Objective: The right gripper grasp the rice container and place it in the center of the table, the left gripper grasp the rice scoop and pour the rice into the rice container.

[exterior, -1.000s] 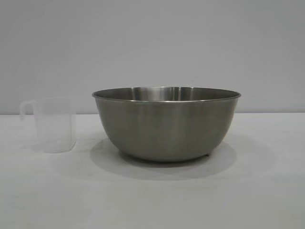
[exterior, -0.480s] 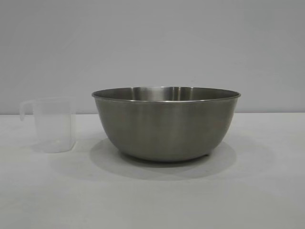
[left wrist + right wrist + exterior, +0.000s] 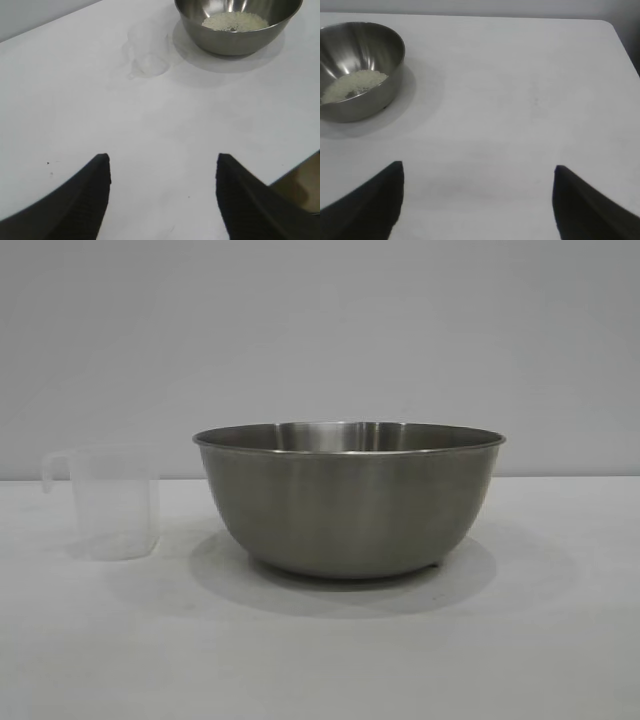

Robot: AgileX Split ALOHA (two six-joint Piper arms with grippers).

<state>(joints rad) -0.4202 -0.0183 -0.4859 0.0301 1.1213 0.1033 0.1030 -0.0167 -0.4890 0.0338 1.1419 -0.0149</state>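
The left claw (image 3: pixel 162 192) hangs spread and empty over the white table (image 3: pixel 560 640), well back from everything. The clear rice scoop (image 3: pixel 110 502) stands upright just left of the steel rice container (image 3: pixel 350 505), not touching it. White rice (image 3: pixel 235 21) lies heaped inside the container. The right claw (image 3: pixel 477 200) is spread, empty, apart from the container.

Exterior view: rice container (image 3: pixel 350 502) wall hides the rice; neither of my grippers shows. Right wrist view: container cut off at picture edge.
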